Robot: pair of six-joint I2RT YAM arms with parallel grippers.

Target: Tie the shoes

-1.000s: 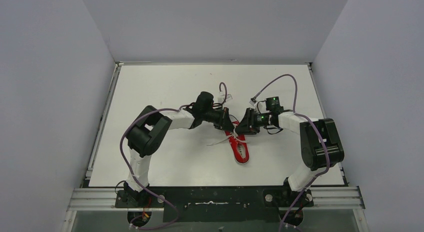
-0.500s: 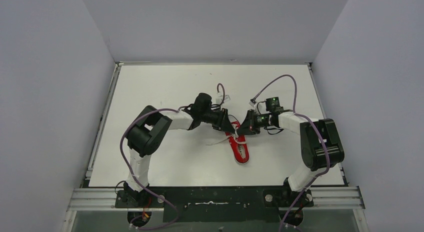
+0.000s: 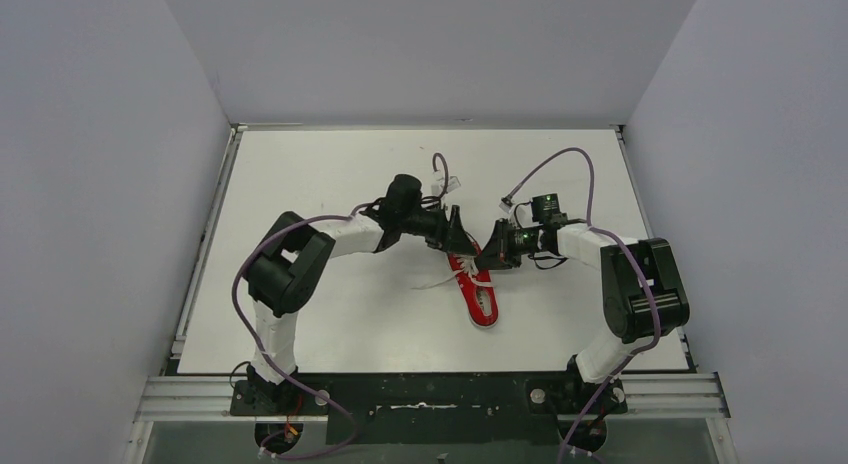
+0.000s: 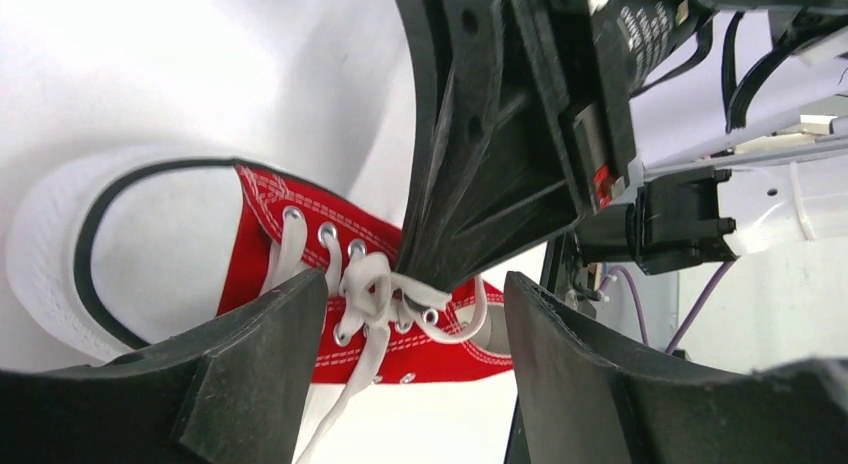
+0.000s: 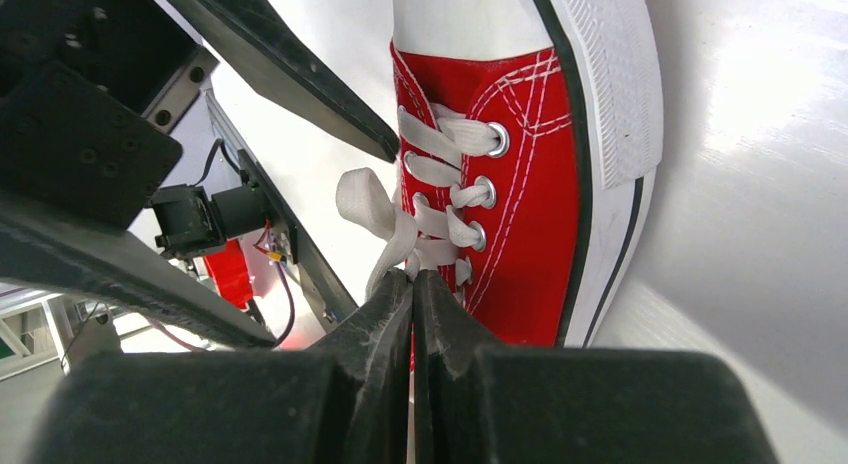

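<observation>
Between right tool (image 5: 412, 284) tips, white lace (image 5: 366, 200)

The left arm (image 3: 350, 239) and right arm (image 3: 585, 242) wear white shells between black joint housings. Purple cables (image 3: 560, 159) loop behind the left pincer (image 3: 456, 232) and right pincer (image 3: 485, 261). Their fingers (image 4: 240, 384) are matte black wedges. Green lights (image 3: 547, 199) glow behind the right pincer.
</observation>
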